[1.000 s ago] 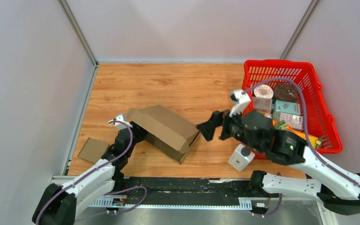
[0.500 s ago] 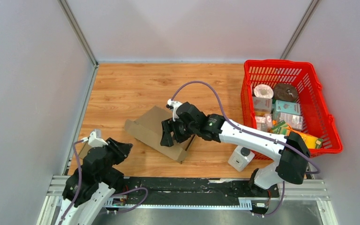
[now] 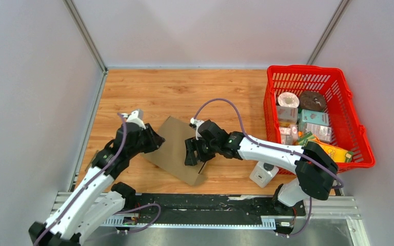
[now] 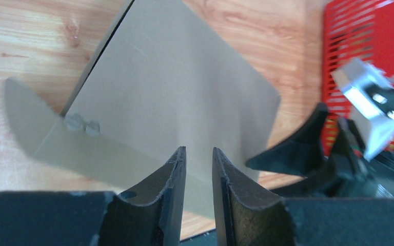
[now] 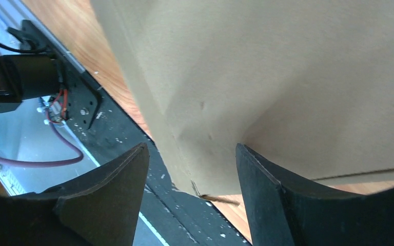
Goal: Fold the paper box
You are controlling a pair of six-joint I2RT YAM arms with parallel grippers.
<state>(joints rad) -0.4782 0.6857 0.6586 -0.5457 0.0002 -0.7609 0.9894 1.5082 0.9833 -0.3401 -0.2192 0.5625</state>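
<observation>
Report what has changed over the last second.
The right gripper came down to the right edge of the paper box and now straddles it, jaws open. The left gripper pulled away to the left, then returned to the box's left side. The box's raised lid went down; it lies flatter. The basket and the white bottle stayed put.

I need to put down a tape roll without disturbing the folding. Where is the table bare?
Bare: the far strip of table between the back wall, the cardboard box and the red basket. Crowded: the near half, with the left pincer, right pincer and a white device near the box.
</observation>
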